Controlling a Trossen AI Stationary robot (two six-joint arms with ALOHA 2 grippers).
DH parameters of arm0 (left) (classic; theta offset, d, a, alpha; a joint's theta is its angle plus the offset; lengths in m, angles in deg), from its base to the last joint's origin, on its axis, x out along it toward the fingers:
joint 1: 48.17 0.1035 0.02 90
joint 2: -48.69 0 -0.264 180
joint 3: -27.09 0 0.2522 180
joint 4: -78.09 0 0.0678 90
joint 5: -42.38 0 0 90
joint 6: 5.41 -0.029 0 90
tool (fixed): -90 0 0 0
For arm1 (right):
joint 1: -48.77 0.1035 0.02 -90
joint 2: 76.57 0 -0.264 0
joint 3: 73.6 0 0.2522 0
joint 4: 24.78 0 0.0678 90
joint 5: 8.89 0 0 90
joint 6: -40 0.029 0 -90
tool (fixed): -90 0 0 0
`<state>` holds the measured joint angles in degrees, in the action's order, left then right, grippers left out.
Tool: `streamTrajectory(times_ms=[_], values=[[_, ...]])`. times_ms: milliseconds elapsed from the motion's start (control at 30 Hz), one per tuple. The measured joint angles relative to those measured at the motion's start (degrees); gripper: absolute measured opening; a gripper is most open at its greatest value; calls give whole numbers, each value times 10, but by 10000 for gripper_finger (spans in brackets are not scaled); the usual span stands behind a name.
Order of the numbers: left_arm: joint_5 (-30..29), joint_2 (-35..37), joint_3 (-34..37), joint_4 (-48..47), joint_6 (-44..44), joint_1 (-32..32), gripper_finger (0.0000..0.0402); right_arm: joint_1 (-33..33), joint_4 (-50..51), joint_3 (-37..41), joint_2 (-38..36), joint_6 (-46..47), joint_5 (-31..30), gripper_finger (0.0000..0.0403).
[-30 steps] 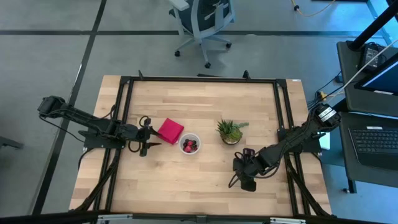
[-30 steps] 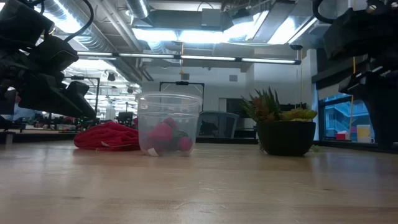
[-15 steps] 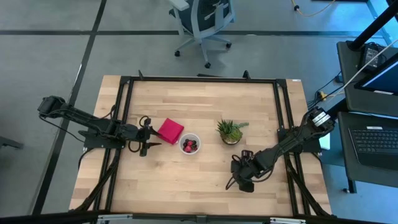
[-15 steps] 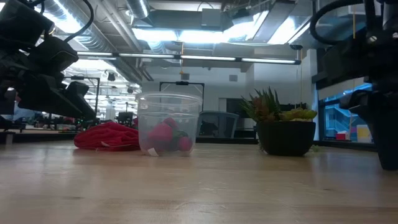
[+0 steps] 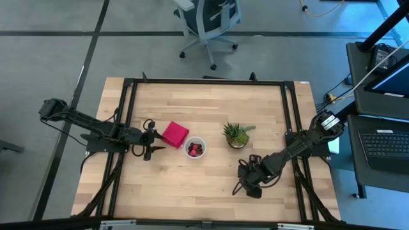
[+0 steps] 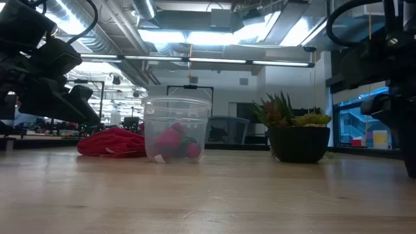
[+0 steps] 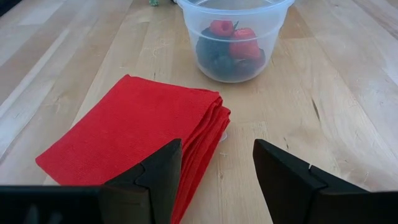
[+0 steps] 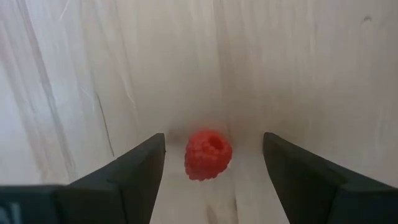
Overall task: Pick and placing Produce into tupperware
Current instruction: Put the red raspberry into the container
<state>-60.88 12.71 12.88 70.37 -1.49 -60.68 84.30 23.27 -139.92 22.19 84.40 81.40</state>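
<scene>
My right gripper (image 8: 214, 180) lowered over the table (image 5: 211, 185), fingers apart, red raspberry (image 8: 208, 154) on bare wood between them, untouched, my left gripper (image 7: 217, 171) open beside the tupperware (image 5: 195, 147)

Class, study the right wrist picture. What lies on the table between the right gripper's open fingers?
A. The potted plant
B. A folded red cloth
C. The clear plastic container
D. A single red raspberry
D: the right wrist view shows one red raspberry lying on the wooden table, centred in the gap of the open right gripper, with neither finger touching it.
</scene>
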Motion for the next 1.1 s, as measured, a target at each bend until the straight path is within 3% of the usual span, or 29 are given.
streamTrajectory(times_ms=[233, 700, 1100], values=[[0, 0, 0, 0, 0, 0, 192, 2, 7, 0, 0, 3, 4, 253], [0, 0, 0, 0, 0, 0, 192, 3, 9, 2, 0, -29, -28, 96], [0, 0, 0, 0, 0, 0, 192, -3, -17, 6, -12, -50, -46, 89]])
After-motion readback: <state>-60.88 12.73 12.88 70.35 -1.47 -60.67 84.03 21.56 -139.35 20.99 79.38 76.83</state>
